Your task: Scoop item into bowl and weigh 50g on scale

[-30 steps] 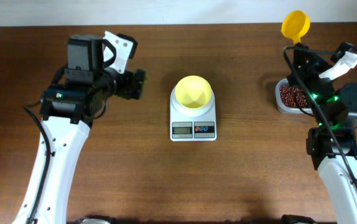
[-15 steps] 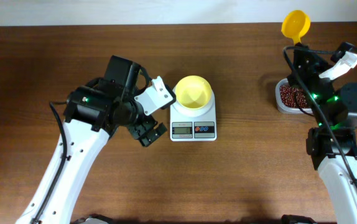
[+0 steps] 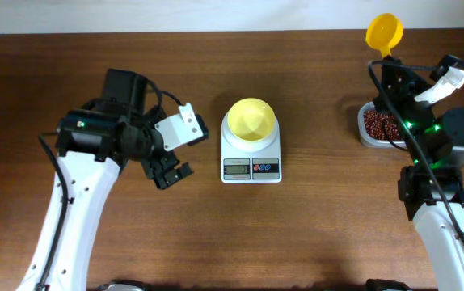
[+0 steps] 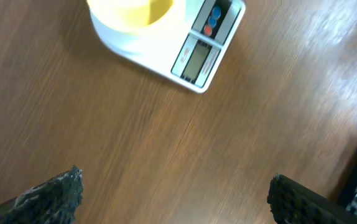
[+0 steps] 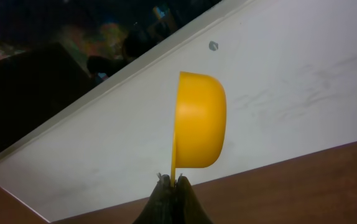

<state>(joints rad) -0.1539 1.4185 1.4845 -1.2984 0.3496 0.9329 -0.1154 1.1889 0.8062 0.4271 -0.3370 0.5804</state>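
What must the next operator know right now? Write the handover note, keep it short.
Left pincer: open, empty, over the table left of the scale.
Right pincer: shut on the handle of the yellow scoop, held up near the clear tub; no beans seen in it.
Beans: all in the tub.
Done: yellow bowl sits on the scale, empty.
Left: scoop beans into the bowl to 50 g. Display unreadable.

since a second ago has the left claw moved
Yes. In the overhead view the left claw went from level with the bowl down to level with the front of the scale, then backed away leftward from it.
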